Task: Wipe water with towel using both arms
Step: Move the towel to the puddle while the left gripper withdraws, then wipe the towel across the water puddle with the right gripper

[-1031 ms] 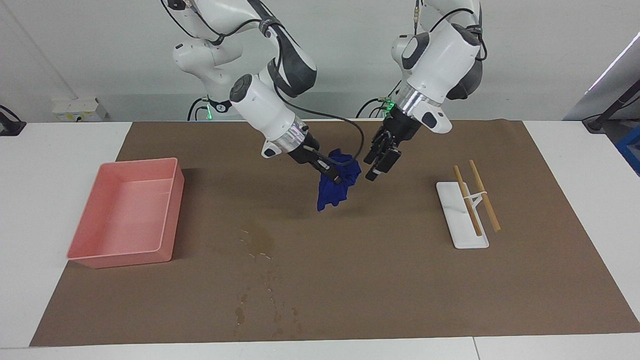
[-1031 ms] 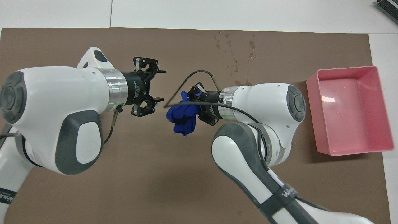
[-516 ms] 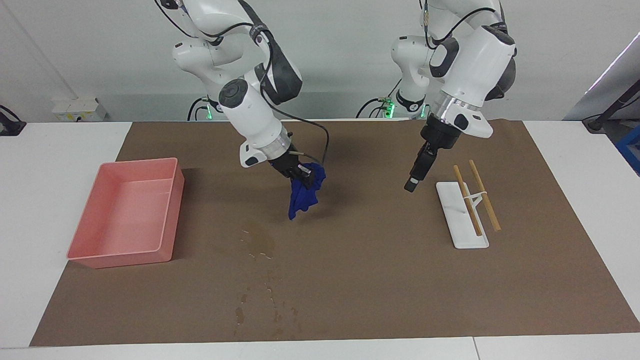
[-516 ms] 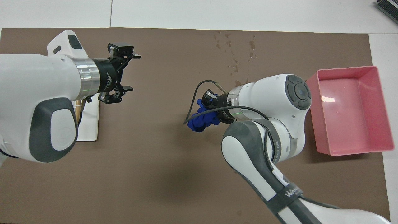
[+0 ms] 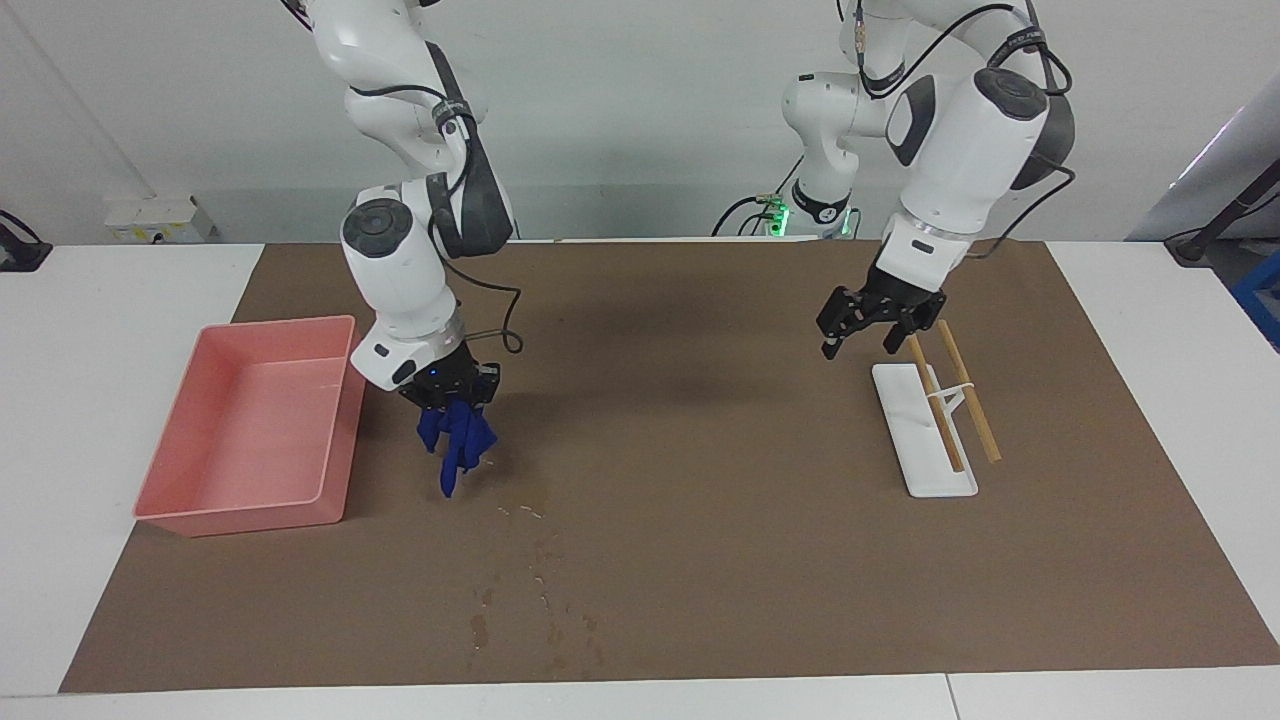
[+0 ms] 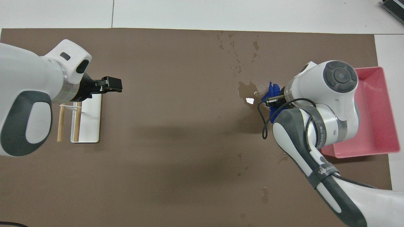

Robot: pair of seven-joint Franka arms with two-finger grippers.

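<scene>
Towel (image 5: 457, 442), blue and bunched, clamped in right gripper (image 5: 449, 398), now beside water (image 6: 247, 91); left gripper (image 5: 880, 318) gaping, withdrawn.

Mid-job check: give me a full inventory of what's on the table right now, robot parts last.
mat: one, brown, covering most of the table.
water: one dark patch with droplets trailing farther from the robots, toward the right arm's end.
towel: one, royal blue, bunched, hanging from the right gripper beside the tray.
tray: one, pink, at the right arm's end.
white stand: one, with two wooden sticks across it, at the left arm's end.
right gripper: black, shut on towel, over the mat's wet area.
left gripper: black, open, empty, by the stand's farther end.
</scene>
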